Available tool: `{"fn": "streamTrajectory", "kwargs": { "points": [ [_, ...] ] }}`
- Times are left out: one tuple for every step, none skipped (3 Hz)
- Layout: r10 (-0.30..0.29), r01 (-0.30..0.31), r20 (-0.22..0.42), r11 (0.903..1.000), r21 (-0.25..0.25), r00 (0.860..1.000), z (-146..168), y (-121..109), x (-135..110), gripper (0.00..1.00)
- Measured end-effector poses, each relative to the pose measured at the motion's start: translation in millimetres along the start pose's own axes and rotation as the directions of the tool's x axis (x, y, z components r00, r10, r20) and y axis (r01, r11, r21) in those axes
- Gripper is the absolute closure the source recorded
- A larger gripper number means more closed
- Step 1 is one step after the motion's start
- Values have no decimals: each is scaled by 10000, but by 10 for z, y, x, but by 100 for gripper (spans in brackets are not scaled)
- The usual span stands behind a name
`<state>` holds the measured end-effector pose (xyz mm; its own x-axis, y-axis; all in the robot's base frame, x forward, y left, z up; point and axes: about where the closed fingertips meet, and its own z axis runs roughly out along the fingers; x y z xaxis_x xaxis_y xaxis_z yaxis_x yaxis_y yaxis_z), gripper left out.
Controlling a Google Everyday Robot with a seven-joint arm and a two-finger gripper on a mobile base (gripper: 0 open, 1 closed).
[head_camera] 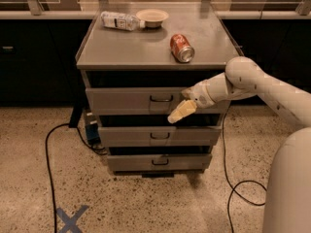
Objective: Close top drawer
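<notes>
Pushing step: gripper (183,104) is at the top drawer (126,101) front, just right of its handle (161,99), probably placed there to shove the drawer toward the far side.
Gripper state: spread.
Top drawer: uppermost in the cabinet, standing part open toward the near side.
Drawers: three, stacked.
Cabinet top (136,50): one can (181,48), one bottle (119,21), one bowl (152,17).
</notes>
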<state>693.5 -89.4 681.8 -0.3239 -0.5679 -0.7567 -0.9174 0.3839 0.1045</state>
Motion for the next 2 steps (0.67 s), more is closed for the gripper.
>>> {"fn": "streamTrajectory", "kwargs": {
  "points": [
    [-2,2,-141,10000,-11,9999,49,-3,43,0],
    [-2,2,-141,10000,-11,9999,49,-3,43,0]
  ]
}}
